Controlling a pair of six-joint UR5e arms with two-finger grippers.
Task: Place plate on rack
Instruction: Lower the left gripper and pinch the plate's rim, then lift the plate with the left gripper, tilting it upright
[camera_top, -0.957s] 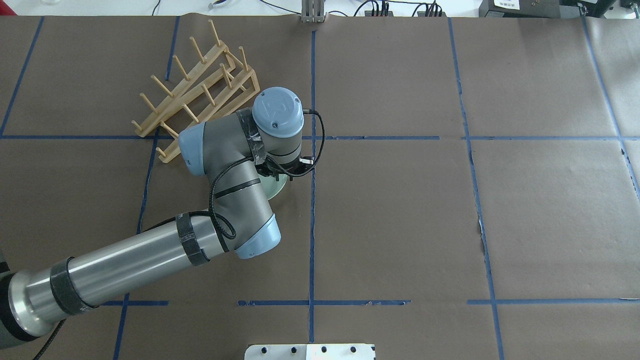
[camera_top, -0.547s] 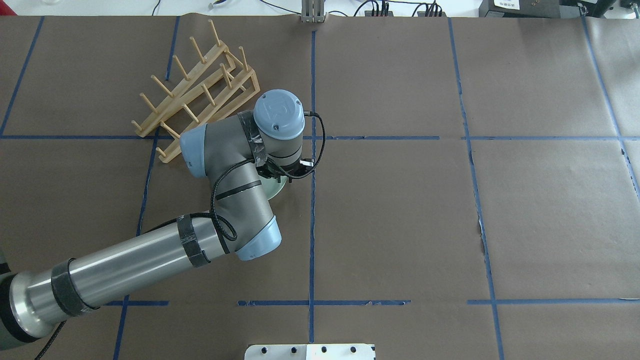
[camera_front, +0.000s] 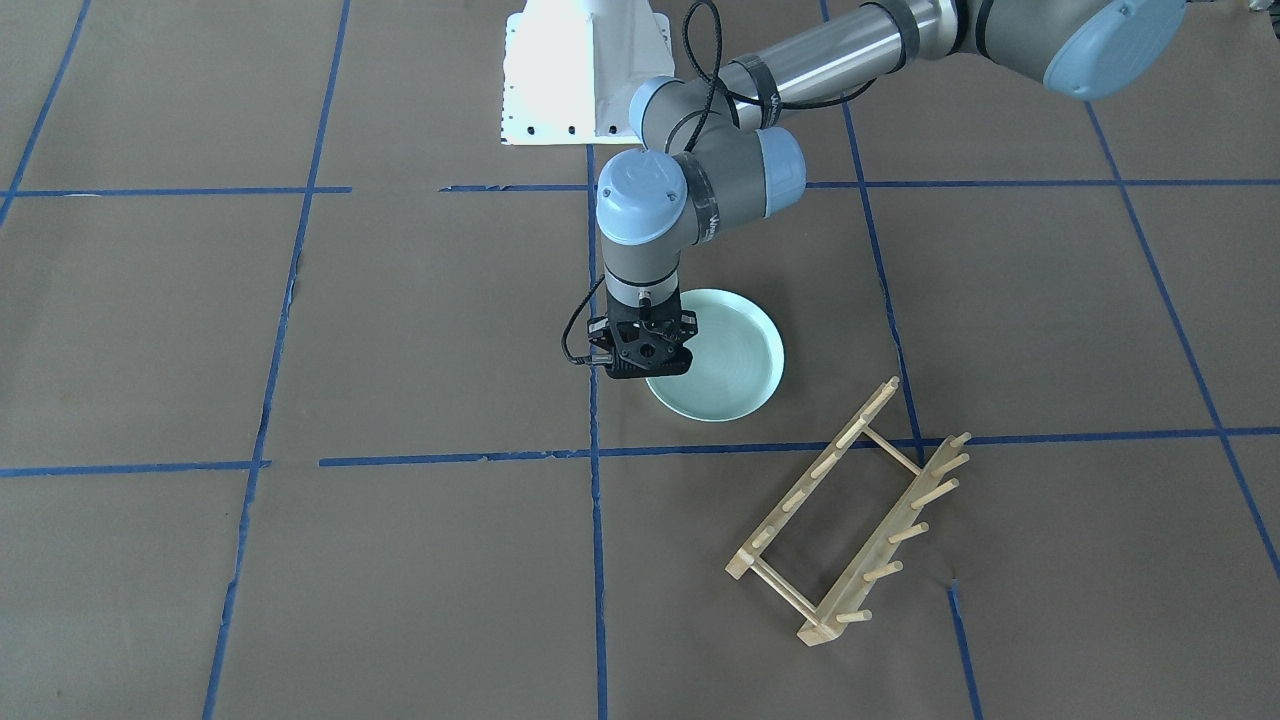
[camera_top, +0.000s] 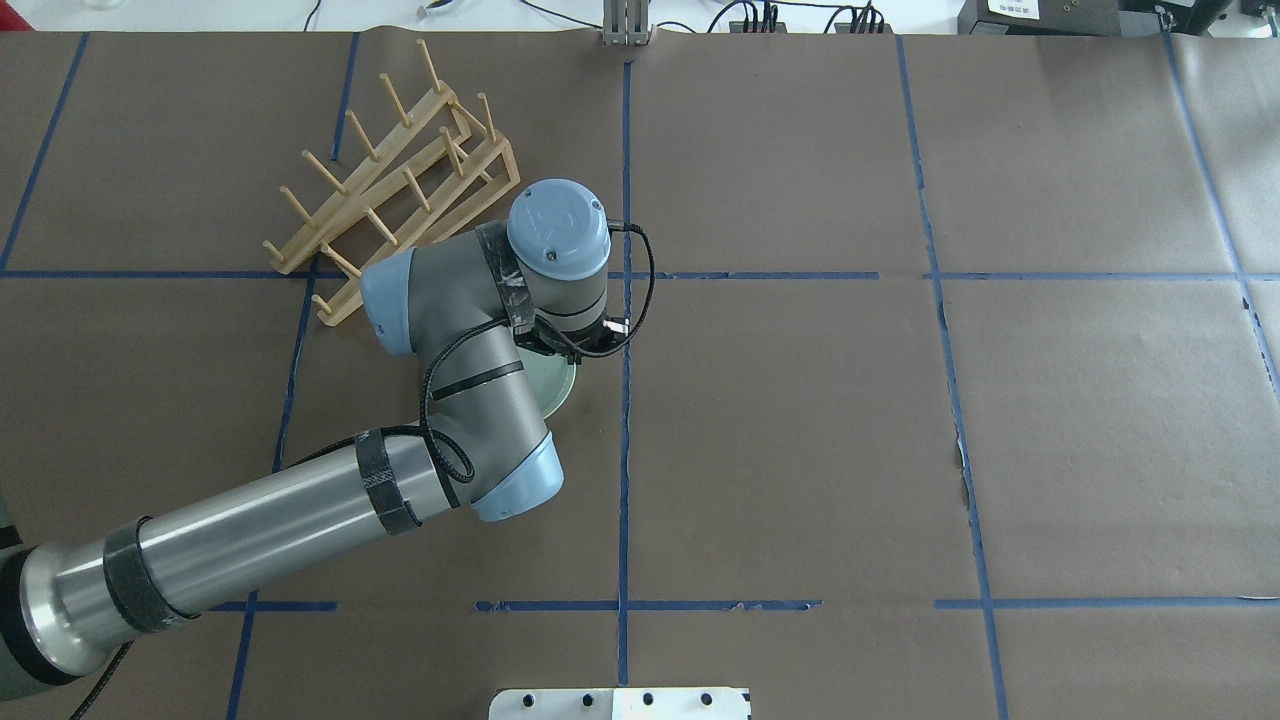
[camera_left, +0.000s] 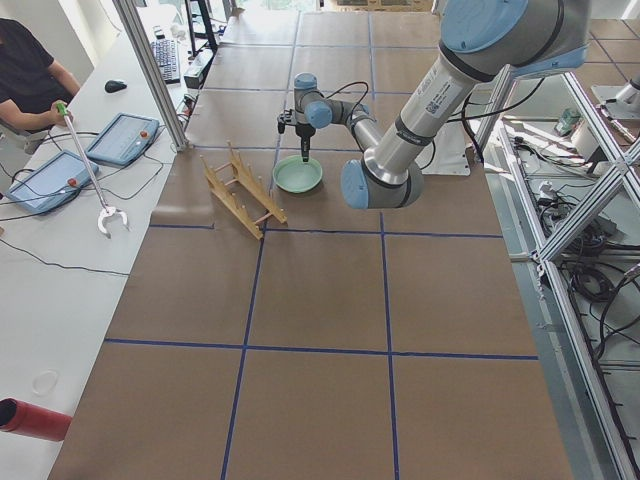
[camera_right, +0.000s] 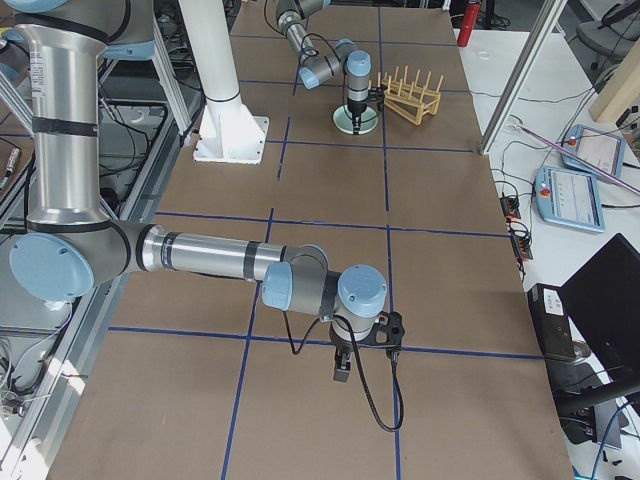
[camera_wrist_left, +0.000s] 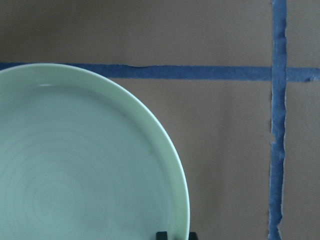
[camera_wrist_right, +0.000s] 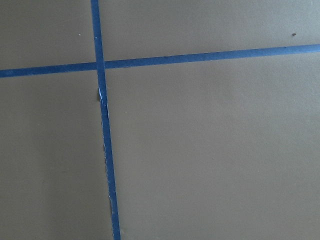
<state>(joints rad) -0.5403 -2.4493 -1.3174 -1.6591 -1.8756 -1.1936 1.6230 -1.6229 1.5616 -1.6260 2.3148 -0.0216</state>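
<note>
The pale mint-green plate (camera_front: 735, 355) lies flat on the brown paper; it also shows in the left wrist view (camera_wrist_left: 75, 165) and partly under the arm in the overhead view (camera_top: 560, 392). My left gripper (camera_front: 650, 374) points straight down at the plate's edge. In the left wrist view its two black fingertips (camera_wrist_left: 161, 235) straddle the rim with a narrow gap, shut on it. The wooden rack (camera_front: 850, 520) stands apart from the plate (camera_top: 400, 180), with no plate in it. My right gripper (camera_right: 341, 374) hangs over bare paper far away; I cannot tell if it is open.
The white robot base plate (camera_front: 575, 70) is at the table's robot side. Blue tape lines cross the brown paper (camera_wrist_right: 105, 140). An operator (camera_left: 25, 80) sits at a side table with tablets, off the work area.
The left wrist has shifted slightly toward the robot and settled at the plate's rim. The plate has slid slightly toward the robot; the rack stays where it was.
</note>
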